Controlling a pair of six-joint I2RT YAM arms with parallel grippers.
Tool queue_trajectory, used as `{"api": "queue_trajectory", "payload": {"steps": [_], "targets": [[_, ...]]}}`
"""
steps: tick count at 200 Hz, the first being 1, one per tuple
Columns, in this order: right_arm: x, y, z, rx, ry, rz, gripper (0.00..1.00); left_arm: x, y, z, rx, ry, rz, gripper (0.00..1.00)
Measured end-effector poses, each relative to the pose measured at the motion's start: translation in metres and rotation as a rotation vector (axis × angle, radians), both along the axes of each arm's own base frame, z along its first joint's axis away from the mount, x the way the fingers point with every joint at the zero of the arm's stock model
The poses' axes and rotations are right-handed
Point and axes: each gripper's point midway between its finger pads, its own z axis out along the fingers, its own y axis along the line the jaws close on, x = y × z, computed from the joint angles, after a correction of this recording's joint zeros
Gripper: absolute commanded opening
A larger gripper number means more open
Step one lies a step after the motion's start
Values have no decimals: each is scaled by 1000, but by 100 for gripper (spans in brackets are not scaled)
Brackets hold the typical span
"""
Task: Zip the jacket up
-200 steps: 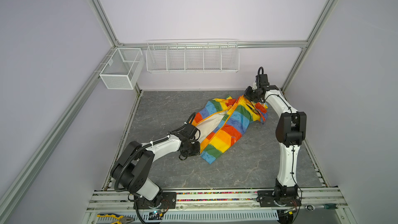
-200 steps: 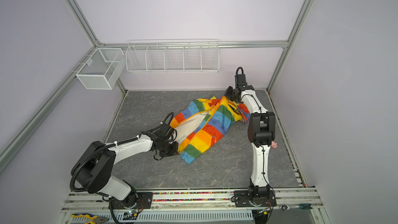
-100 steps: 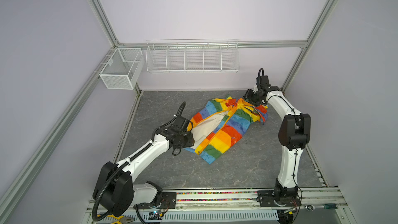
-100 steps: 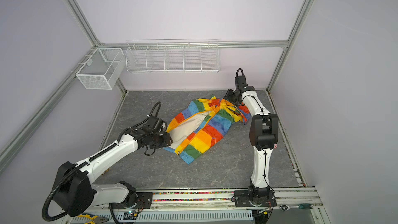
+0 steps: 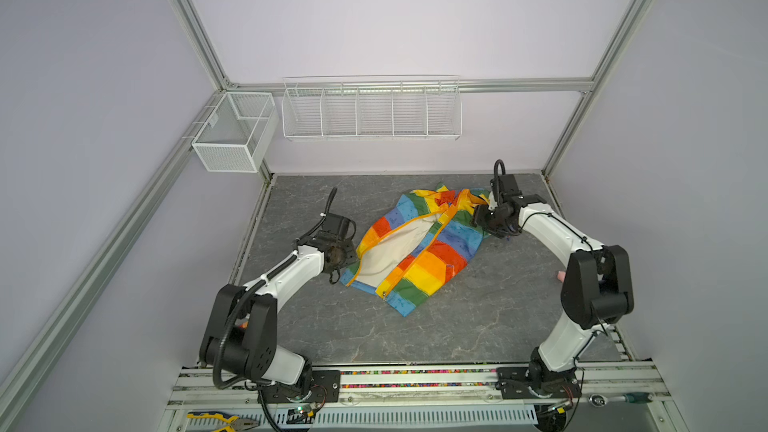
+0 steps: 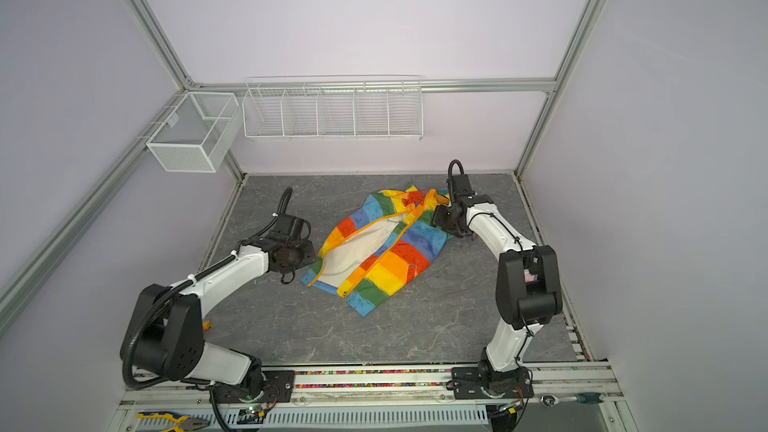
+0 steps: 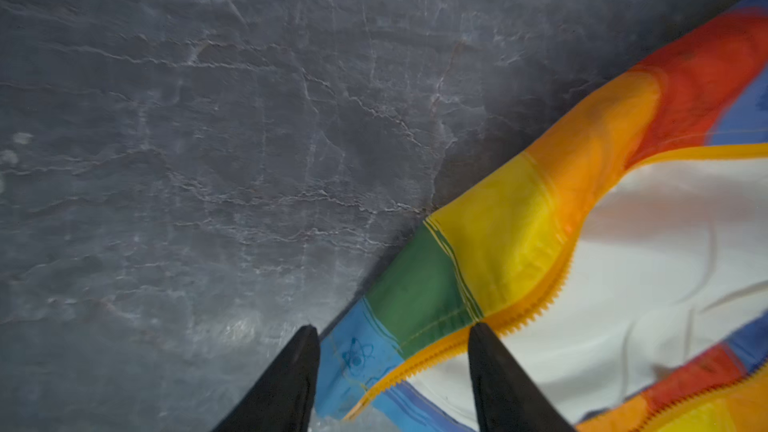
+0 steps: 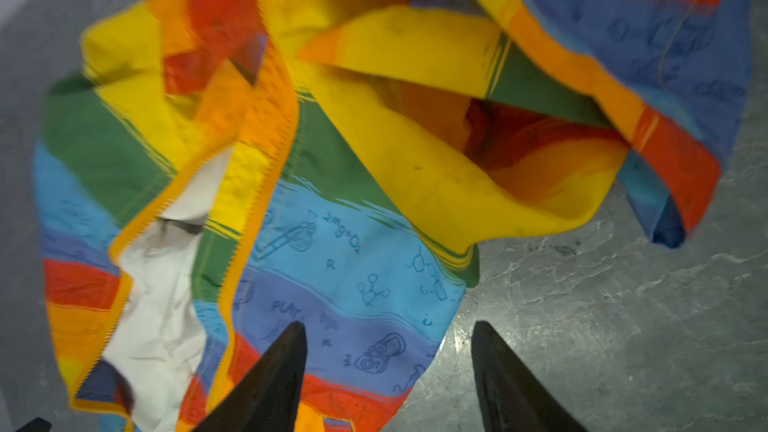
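Both claws have just been opened. One second earlier the left gripper (image 7: 394,328) was closed on the lower left edge of the jacket (image 5: 419,243), and the right gripper (image 8: 387,324) was nearly closed at the hood end. Now the jaws of each stand apart and nothing is held. In the left wrist view the blue corner of the hem and the orange zipper teeth (image 7: 536,309) are seen between the two black fingers (image 7: 291,367), but the cloth is not pinched. In the right wrist view one finger is over the blue stripe and the other over the bare table (image 8: 623,326).

The left arm has also been drawn toward the left of the frame. By this the left front was pulled outward, so more of the cream lining (image 5: 395,251) is shown than before. The jacket is laid on the table, a little below the centre in both top views, with the hood end at the upper right and the hem at the lower left.

For the task, it is judged that only the spreading is finished. The two rows of teeth are still well apart. A small metal piece, probably the slider (image 5: 383,295), is seen at the lower end of the right row. It is expected that the hem must be held again before anything can be pulled.
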Motion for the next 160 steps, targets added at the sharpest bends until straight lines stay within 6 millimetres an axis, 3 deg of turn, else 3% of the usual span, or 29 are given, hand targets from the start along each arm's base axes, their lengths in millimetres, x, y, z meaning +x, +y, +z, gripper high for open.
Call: {"api": "queue_trajectory", "payload": {"steps": [30, 76, 112, 160], "targets": [[0, 11, -36, -13, 69, 25, 61, -1, -6, -33, -3, 78, -19, 49], [17, 22, -66, -14, 114, 39, 59, 6, -16, -41, -37, 79, -53, 0], [29, 44, -70, 9, 101, 71, 59, 0, -21, -42, -71, 73, -77, 0], [35, 92, -66, 47, 81, 138, 59, -39, -12, -29, -110, 70, -76, 0]]}}
